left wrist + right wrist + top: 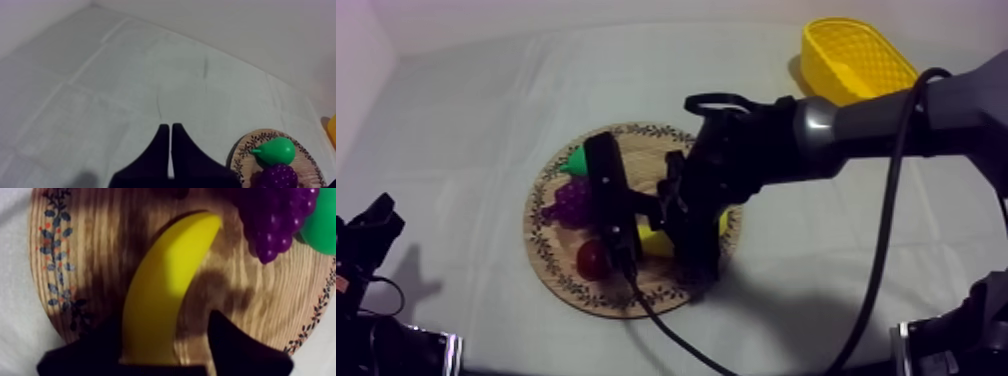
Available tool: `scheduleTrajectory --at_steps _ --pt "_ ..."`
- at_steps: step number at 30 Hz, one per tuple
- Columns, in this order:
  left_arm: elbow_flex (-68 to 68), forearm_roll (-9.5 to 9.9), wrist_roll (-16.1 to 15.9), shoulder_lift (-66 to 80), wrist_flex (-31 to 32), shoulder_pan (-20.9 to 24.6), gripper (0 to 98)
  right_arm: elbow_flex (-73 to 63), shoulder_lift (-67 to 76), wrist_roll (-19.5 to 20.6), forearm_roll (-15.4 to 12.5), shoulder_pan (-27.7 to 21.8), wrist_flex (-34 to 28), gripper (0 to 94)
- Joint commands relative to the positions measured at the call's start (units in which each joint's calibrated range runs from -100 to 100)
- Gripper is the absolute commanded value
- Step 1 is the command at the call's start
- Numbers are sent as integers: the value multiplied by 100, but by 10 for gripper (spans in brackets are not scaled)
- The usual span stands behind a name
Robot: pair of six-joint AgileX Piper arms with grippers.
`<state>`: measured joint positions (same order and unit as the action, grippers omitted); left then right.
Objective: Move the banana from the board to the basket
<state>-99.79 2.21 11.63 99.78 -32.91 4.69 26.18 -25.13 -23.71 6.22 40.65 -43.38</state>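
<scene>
right claw (165,325) astride banana (167,263), seemingly loose, grapes (277,220) and pear (322,225) just beside

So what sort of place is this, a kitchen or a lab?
Most likely a robot test bench, not a kitchen: a plain grey-white cloth as the work surface, toy fruit such as a banana and grapes on a round wooden board, and a yellow basket.

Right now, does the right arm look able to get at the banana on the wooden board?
Probably yes. The right gripper is open at the wooden board, its fingers on either side of the banana. The grapes lie beside its far tip, clear of them.
</scene>
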Motion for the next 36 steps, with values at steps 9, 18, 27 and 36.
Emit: scheduleTrajectory --at_steps 9,18,27,36 --pt "1 -3 0 5 1 -2 1 294 54 88 84 -36 366 288" --pt "1 -3 0 5 1 -2 1 764 205 229 257 20 672 238" --pt "1 -3 2 5 1 -2 1 825 652 184 246 -106 519 245" --pt "1 -3 0 5 1 -2 1 17 1272 -77 -9 -496 -315 254"
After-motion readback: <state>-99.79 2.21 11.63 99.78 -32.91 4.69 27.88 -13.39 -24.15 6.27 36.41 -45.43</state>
